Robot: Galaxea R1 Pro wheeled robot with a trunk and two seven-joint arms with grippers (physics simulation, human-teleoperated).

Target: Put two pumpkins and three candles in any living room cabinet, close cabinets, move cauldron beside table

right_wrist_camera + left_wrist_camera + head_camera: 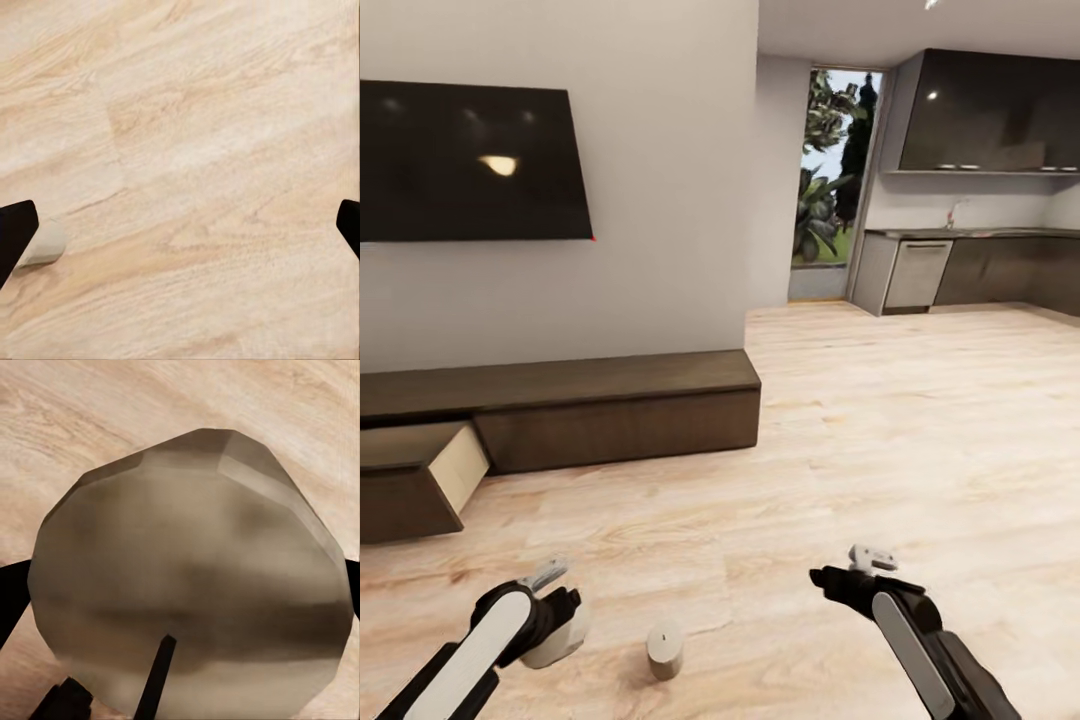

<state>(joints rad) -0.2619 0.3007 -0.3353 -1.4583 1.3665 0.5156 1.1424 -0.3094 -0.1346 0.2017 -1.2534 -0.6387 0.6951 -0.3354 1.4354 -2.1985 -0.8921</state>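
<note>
My left gripper (557, 603) is low over the wood floor at the near left, shut on a candle (556, 641). In the left wrist view that candle (187, 577) looms large, its dark wick pointing at the camera, with dark fingers (9, 600) at either side. A second candle (665, 650) stands upright on the floor between my arms, and it lies beside one fingertip as the candle (43, 244) in the right wrist view. My right gripper (842, 574) hangs open over bare floor, nothing between its fingers (15, 229). The cabinet (610, 400) runs along the wall, its left drawer (415, 470) pulled open.
A black TV (465, 160) hangs on the wall above the cabinet. Dark kitchen cupboards (980, 270) and a glass door (830, 170) lie at the far right. Open wood floor (880, 420) stretches between me and the kitchen.
</note>
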